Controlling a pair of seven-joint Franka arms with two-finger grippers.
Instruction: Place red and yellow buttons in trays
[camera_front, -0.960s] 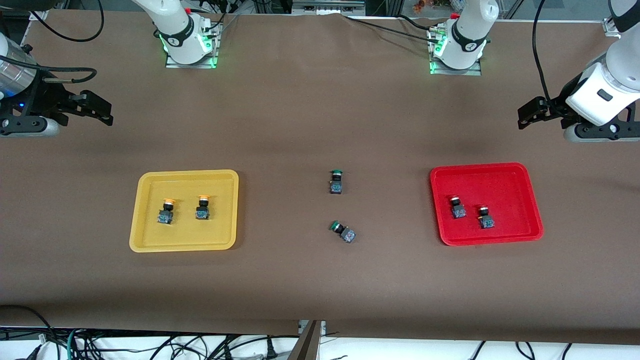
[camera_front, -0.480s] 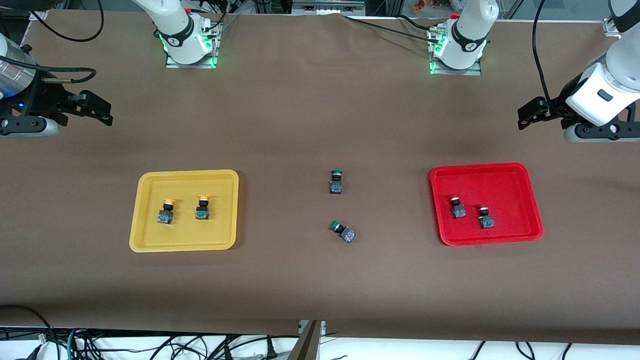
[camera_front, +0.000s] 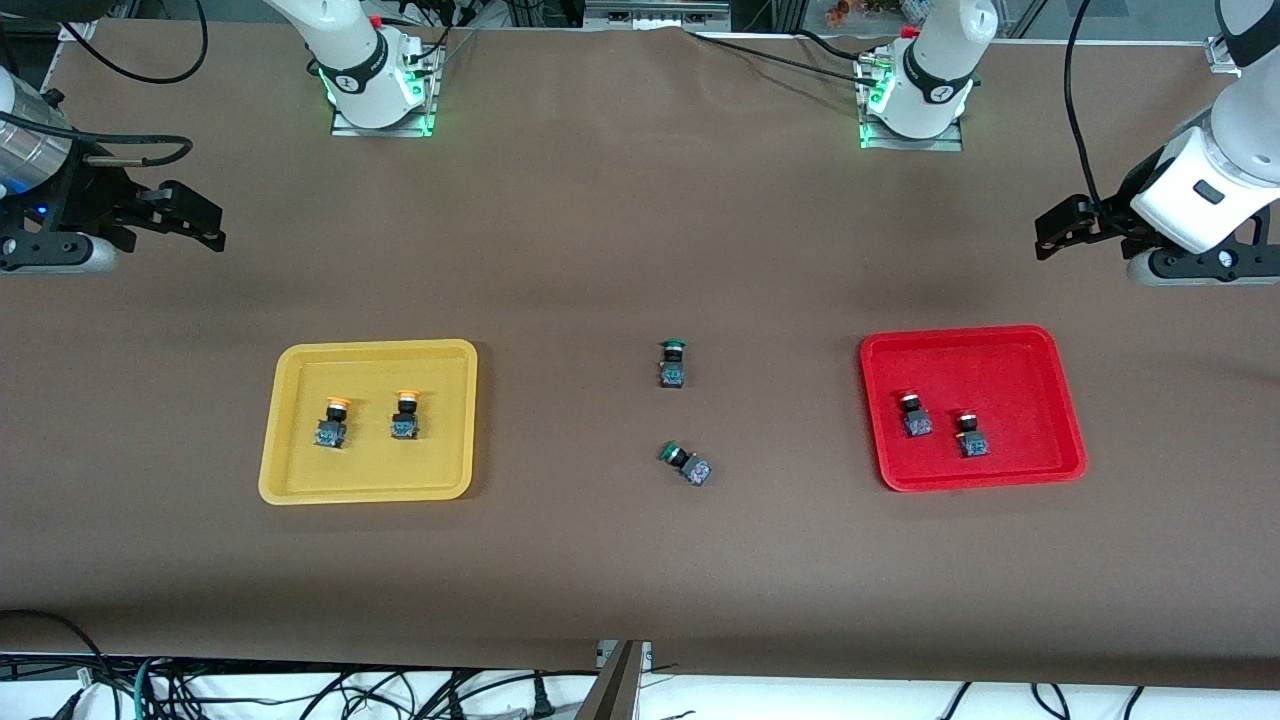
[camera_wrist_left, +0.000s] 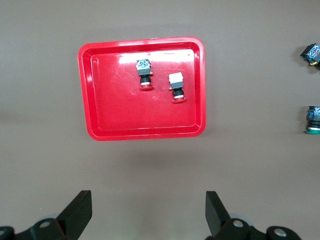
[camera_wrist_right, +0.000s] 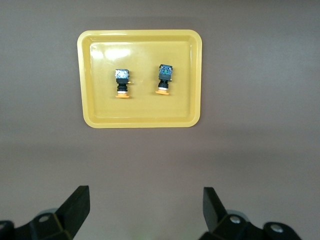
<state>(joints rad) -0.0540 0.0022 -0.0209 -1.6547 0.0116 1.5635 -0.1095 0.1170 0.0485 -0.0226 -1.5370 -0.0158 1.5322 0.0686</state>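
Hidden or cut off: in the front view both arms ran off the picture's edges, so only their wrists and grippers showed; in each wrist view only the two dark fingertips showed, cut off by the picture's edge. The left wrist view clipped both green-capped switches at its edge.
Count: two trays, four task buttons (two red, two orange-yellow), two green-capped switches, two grippers.
Yellow tray: the shallow yellow plastic tray with rounded corners (camera_front: 290, 420) (camera_wrist_right: 92, 80) lay toward the right arm's end of the table and held the two orange-yellow-capped push-buttons with black bodies (camera_front: 334, 421) (camera_wrist_right: 121, 83), (camera_front: 405, 415) (camera_wrist_right: 164, 79), side by side and apart.
Red tray: the shallow red plastic tray with rounded corners (camera_front: 1000, 360) (camera_wrist_left: 110, 105) lay toward the left arm's end and held the two red-capped push-buttons (camera_front: 914, 414) (camera_wrist_left: 176, 87), (camera_front: 970, 434) (camera_wrist_left: 144, 73), near each other, not touching.
Loose on the brown table cover (camera_front: 600, 230): two green-capped push-button switches (camera_front: 672, 363) (camera_wrist_left: 313, 119), (camera_front: 686, 463) (camera_wrist_left: 312, 52) lay between the trays, well apart from both grippers.
Right gripper (camera_front: 205, 222) (camera_wrist_right: 145, 207): waited, jaws spread wide and grasping nothing; the yellow tray lay ahead of its jaws, well apart.
Left gripper (camera_front: 1058, 228) (camera_wrist_left: 148, 210): waited, jaws released and empty; the red tray lay ahead of them, well apart.
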